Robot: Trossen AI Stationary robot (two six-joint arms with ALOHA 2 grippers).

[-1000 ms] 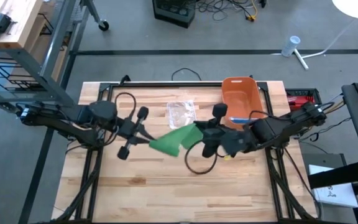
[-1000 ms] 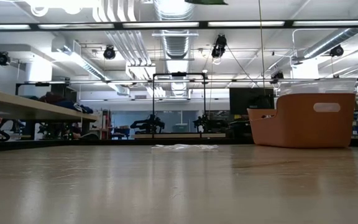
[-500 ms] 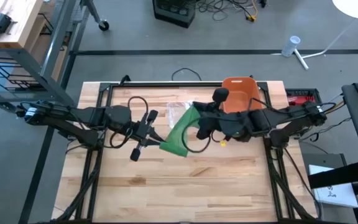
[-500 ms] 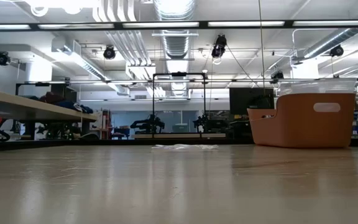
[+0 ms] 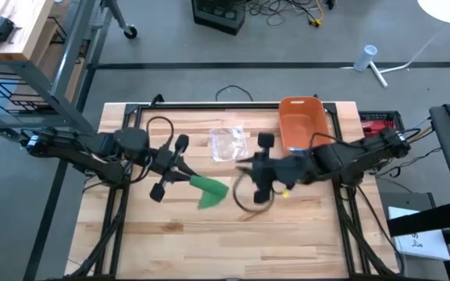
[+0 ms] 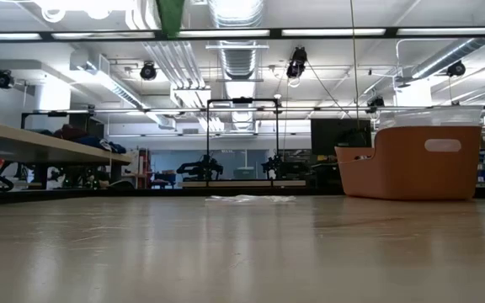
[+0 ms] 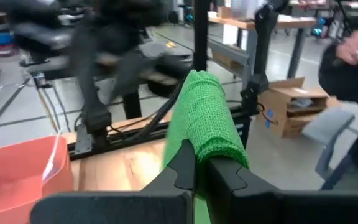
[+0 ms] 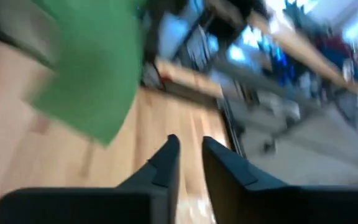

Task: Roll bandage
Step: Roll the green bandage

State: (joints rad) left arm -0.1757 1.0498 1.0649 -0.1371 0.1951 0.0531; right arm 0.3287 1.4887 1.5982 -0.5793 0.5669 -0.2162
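Green bandage (image 5: 208, 191) hangs from the left gripper (image 5: 184, 178) above the middle of the wooden counter (image 5: 209, 242). The left wrist view shows that gripper's two dark fingers (image 7: 180, 167) pinched tight on the bandage (image 7: 202, 124), which drapes over them in a folded, crinkled strip. From above, the cloth trails off toward the right arm and ends free, clear of the right gripper (image 5: 244, 168). In the low view only a green tip (image 6: 170, 15) shows at the upper edge, well above the counter (image 6: 242, 252).

The right gripper hovers near the counter's centre, just beside the bandage's loose end. Its wrist view shows the fingers (image 8: 166, 163) parted by a narrow gap with nothing between them, the green cloth (image 8: 92, 74) blurred ahead of them and apart from them.

An orange bin (image 5: 301, 121) stands at the far side of the counter, near the right arm; the low view shows it upright (image 6: 413, 162). A clear plastic wrapper (image 5: 227, 142) lies flat beside the bin, toward the left. A black cable (image 5: 248, 204) hangs in a loop at the right gripper.
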